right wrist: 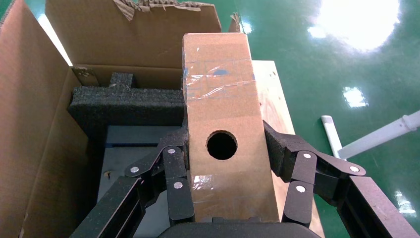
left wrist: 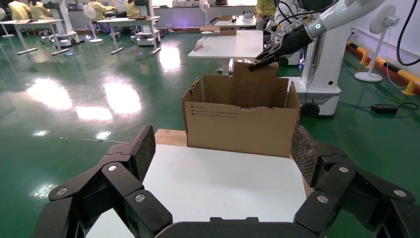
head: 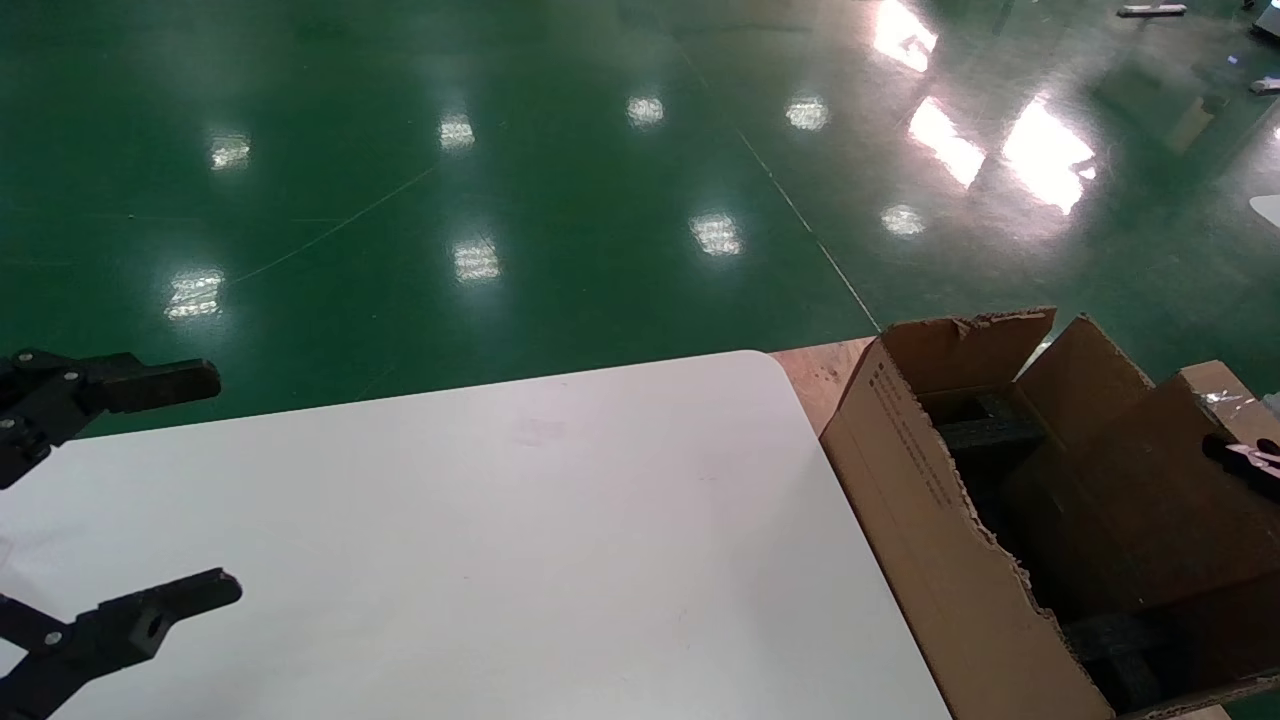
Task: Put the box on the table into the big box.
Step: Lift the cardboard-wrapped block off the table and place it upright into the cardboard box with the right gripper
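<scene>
The box (right wrist: pixel 223 99), small and brown with a round hole and taped edges, is clamped between the fingers of my right gripper (right wrist: pixel 227 141). It hangs over the open top of the big box (head: pixel 930 520), above the black foam (right wrist: pixel 124 101) inside. In the head view only a small part of the box (head: pixel 1150 500) shows, at the carton's upper right rim, with the right gripper (head: pixel 1245 458) at the frame edge. The left wrist view shows the big box (left wrist: pixel 242 129) beyond the table (left wrist: pixel 223 183). My left gripper (head: pixel 195 490) hovers open and empty over the white table (head: pixel 500 520) at the left.
The big box stands on a reddish-brown wooden surface (head: pixel 825 375) next to the table's right edge. Shiny green floor (head: pixel 500 200) lies beyond. Farther off in the left wrist view are other tables (left wrist: pixel 233 44) and a white fan (left wrist: pixel 379 39).
</scene>
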